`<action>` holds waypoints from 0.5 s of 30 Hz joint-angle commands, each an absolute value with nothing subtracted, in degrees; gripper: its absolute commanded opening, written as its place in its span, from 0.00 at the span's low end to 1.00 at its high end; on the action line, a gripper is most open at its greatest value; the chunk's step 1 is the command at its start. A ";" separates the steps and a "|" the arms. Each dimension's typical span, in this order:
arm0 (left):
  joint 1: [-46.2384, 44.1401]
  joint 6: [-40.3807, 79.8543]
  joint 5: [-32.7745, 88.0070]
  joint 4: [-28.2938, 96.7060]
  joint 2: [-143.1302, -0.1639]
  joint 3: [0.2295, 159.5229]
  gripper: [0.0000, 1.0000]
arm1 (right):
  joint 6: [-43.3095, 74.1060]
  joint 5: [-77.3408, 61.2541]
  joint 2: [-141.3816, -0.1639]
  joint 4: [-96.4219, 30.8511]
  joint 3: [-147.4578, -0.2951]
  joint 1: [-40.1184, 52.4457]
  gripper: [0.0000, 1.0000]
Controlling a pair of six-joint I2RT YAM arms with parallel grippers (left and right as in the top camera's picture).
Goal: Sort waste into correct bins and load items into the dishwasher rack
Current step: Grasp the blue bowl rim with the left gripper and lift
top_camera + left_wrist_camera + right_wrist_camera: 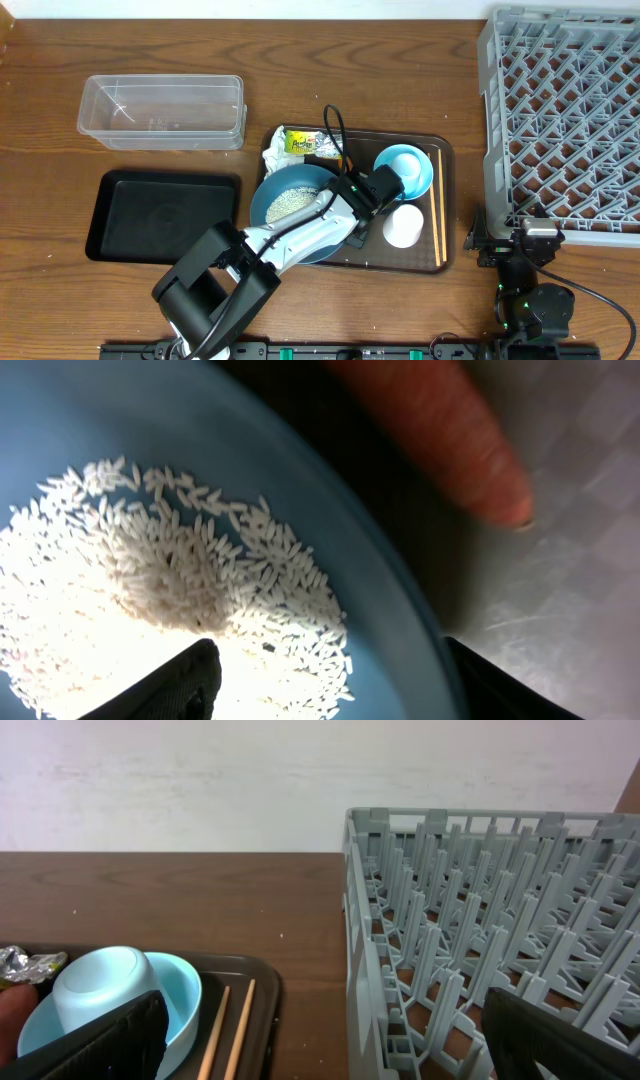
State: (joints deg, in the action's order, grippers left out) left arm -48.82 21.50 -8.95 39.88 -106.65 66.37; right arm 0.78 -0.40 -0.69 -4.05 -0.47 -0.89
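Blue plate-bowl (290, 205) of loose rice (150, 590) sat at 8 o'clock on the tray (440, 150). The left gripper (330, 660), part-open, straddled its 3 o'clock rim, clamping nothing; right gripper (322, 1005) gaped empty. Probably stiff, slick: pinch rim, keep level.

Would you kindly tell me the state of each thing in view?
Plate, upright, holding rice.
Bowl, upright, cup inside.
Rack, empty.
Tub, empty.
Black tray, empty.
Tissue, crumpled.
Chopsticks, lying on brown tray.
Carrot, lying beside plate.
Left gripper, open, astride plate rim.
Right gripper, open, empty.
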 commanded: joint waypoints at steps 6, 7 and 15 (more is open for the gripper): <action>-48.73 23.07 -8.54 39.59 -107.20 65.43 0.63 | 0.14 -0.08 -0.38 -4.27 -0.32 -1.43 0.99; -48.73 23.07 -8.54 39.44 -107.20 65.43 0.61 | 0.14 -0.08 -0.38 -4.27 -0.32 -1.43 0.99; -48.73 23.05 -8.54 39.35 -107.18 65.43 0.45 | 0.14 -0.08 -0.38 -4.27 -0.32 -1.43 0.99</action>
State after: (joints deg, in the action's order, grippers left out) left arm -48.82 22.70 -8.43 39.16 -106.65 65.84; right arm 0.78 -0.40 -0.69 -4.08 -0.47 -0.89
